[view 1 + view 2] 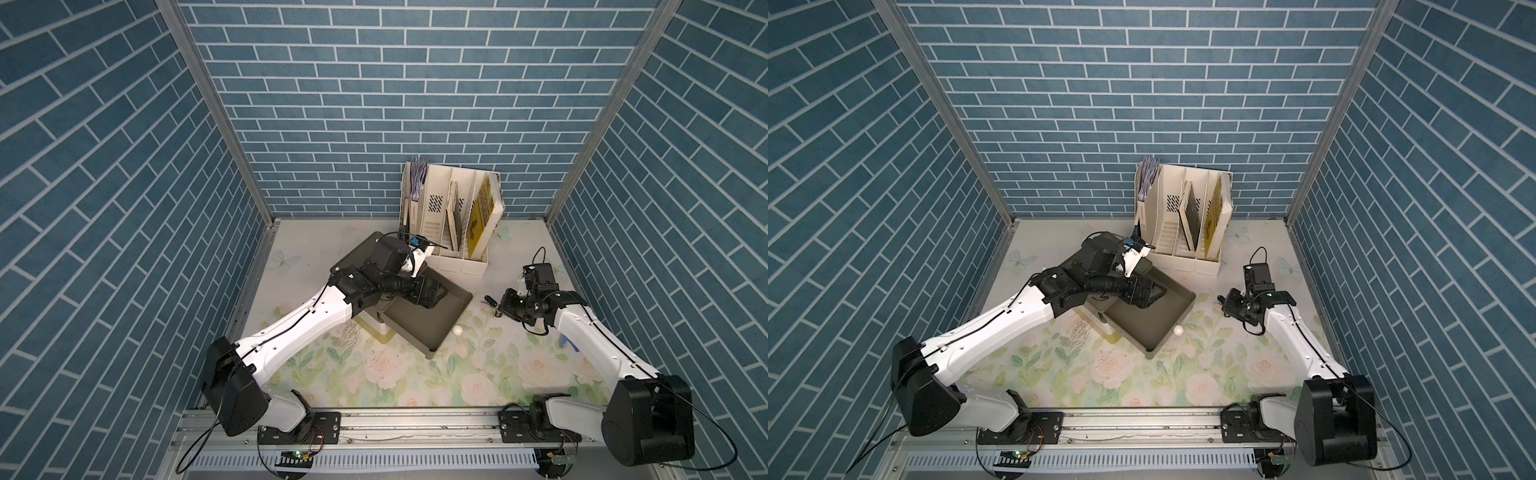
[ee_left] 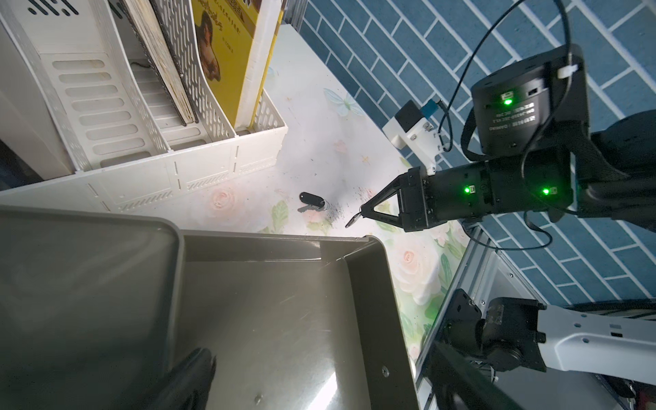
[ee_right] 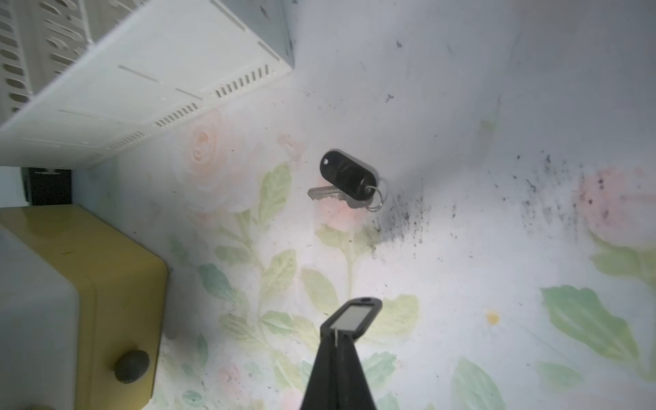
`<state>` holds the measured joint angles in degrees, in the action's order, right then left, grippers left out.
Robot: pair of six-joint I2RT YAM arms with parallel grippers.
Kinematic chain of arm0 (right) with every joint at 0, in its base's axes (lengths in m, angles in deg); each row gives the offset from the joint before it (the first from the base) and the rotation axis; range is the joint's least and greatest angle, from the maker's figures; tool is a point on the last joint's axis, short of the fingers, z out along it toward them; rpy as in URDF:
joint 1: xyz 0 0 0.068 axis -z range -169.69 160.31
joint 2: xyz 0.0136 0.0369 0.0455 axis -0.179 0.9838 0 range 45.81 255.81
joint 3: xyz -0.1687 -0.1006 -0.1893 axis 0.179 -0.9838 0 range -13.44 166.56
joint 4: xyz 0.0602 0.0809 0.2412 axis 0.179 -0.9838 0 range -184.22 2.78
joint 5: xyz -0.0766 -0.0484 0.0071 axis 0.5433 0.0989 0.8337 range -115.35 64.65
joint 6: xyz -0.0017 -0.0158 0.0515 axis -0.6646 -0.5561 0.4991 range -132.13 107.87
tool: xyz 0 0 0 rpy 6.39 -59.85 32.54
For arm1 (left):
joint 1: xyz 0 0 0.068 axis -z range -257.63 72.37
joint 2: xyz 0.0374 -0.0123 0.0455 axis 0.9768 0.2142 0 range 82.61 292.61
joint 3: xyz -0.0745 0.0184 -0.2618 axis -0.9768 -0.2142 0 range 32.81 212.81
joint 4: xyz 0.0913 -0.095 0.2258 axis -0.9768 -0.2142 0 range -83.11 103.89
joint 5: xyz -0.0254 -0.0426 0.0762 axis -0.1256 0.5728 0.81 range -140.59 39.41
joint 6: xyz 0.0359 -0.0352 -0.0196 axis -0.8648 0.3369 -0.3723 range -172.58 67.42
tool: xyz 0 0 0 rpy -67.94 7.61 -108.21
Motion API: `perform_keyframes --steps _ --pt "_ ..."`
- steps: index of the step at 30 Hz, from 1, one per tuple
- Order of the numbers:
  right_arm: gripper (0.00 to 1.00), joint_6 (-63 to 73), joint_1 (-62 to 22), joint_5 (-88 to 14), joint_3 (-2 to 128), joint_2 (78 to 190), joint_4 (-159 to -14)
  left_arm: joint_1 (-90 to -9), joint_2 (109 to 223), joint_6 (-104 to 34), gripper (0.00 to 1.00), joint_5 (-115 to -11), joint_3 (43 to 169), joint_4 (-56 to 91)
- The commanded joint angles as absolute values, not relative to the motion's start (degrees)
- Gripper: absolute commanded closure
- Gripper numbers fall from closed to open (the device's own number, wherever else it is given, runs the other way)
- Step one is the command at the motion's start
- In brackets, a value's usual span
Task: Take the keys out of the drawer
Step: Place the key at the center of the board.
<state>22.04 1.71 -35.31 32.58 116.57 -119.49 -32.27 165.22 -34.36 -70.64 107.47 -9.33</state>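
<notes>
Right jaws clamped on black key tag [image 3: 351,316], label unreadable, left jaws unclear, second key [image 3: 328,193] nearby

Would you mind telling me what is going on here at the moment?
The right gripper is shut on a black key tag, holding it above the table beside the open drawer. Another key with a black fob lies on the table. The left gripper is over the drawer; its jaws cannot be made out.

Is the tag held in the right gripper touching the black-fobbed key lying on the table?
Apart. The right wrist view shows the tag pinched in the right gripper, with a clear stretch of floral table between it and the key.
</notes>
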Motion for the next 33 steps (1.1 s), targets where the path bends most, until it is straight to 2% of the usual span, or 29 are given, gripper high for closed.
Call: perform_keyframes --steps 1,14,33 --pt "1.0 19.3 1.9 -33.3 31.2 118.4 -119.9 -31.2 166.2 -34.9 0.0 -69.9 109.1 -10.0" --pt "1.0 16.6 1.7 -34.0 33.4 128.1 -116.3 -30.8 166.1 -36.0 0.0 -67.9 109.1 -11.8" --pt "1.0 15.7 0.7 -40.6 41.7 139.6 -110.8 -30.8 167.2 -37.0 0.0 -66.6 110.1 -13.5"
